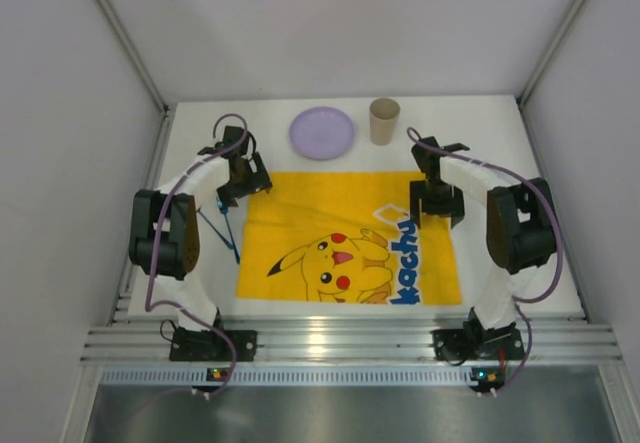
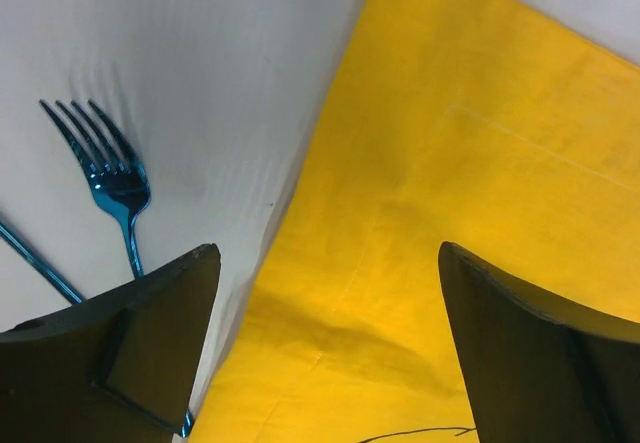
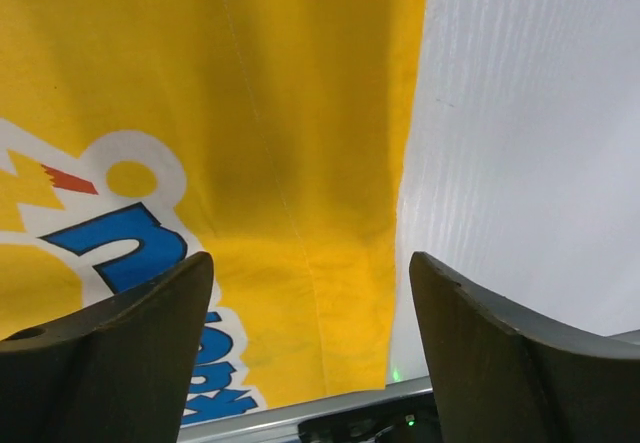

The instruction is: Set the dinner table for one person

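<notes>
The white dinner table [image 1: 500, 133] carries a yellow cartoon-printed cloth mat [image 1: 350, 238] spread flat in the middle. A lilac plate [image 1: 322, 132] and a beige cup [image 1: 384, 121] stand behind the mat. A blue fork [image 1: 228, 228] and another thin blue utensil [image 1: 210, 227] lie left of the mat; the fork shows in the left wrist view [image 2: 112, 168]. My left gripper [image 1: 240, 188] is open and empty over the mat's far left corner [image 2: 420, 213]. My right gripper [image 1: 437, 205] is open and empty over the mat's right edge [image 3: 330, 163].
Grey enclosure walls stand close on the left, right and back. An aluminium rail [image 1: 350, 343] runs along the near edge with both arm bases on it. Purple cables loop off both arms.
</notes>
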### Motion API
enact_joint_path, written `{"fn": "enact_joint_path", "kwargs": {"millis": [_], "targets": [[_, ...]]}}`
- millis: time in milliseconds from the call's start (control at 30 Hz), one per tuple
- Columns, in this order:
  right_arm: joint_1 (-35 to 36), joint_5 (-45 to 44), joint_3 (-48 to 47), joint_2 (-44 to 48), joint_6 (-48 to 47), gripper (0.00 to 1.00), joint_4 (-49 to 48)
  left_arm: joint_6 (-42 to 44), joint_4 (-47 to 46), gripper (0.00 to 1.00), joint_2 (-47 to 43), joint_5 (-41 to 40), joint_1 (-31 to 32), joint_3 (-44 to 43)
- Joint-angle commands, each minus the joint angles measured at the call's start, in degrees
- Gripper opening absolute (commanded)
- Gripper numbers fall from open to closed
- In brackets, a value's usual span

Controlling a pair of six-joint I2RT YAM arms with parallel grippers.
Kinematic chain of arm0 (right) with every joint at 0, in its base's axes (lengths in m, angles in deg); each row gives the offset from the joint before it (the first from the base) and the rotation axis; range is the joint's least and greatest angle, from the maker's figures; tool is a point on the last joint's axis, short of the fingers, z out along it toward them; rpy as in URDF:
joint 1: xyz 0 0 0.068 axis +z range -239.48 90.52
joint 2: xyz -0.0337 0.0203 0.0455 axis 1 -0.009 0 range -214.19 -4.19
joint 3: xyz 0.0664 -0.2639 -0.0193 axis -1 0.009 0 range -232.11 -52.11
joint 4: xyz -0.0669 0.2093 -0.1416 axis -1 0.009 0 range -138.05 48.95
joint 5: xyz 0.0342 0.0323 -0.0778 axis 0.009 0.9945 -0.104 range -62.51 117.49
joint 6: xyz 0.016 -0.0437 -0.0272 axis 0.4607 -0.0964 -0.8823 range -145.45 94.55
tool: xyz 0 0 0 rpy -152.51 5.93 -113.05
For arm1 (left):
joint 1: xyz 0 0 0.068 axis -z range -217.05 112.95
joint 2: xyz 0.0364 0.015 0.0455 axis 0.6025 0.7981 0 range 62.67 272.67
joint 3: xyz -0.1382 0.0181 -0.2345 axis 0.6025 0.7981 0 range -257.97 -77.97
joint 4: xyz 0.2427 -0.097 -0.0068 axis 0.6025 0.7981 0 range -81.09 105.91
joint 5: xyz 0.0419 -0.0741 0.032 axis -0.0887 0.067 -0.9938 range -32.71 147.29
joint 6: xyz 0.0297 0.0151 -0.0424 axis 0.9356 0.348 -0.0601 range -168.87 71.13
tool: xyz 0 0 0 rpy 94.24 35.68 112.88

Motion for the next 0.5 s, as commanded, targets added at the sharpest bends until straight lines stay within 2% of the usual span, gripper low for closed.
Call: {"fn": "enact_joint_path", "kwargs": {"millis": [0,200,300,333,400,467], "targets": [[-0.85,-1.77,0.67,4.85,0.60,0.81,0.21,-2.76,2.46,0.98,-4.01,-3.44,-0.05,1.03],[-0.85,1.91,3.32,7.76,1.22,0.82,-2.77,-5.75,1.67,0.97,-9.98,-4.23,0.12,6.48],[-0.67,10.43,1.39,6.71,0.52,0.75,-6.11,-6.28,1.31,0.97,-14.46,-6.52,0.39,8.59],[-0.76,15.50,0.77,6.27,0.43,0.73,-6.98,-6.37,1.23,0.97,-15.60,-7.31,0.39,9.03],[-0.67,19.22,-1.77,4.78,0.86,0.67,-9.45,-6.28,1.40,0.97,-18.51,-8.71,0.30,10.26],[-0.58,21.96,-5.27,1.63,1.22,0.46,-10.24,-5.85,1.23,0.97,-20.17,-8.98,-0.05,11.31]]}}
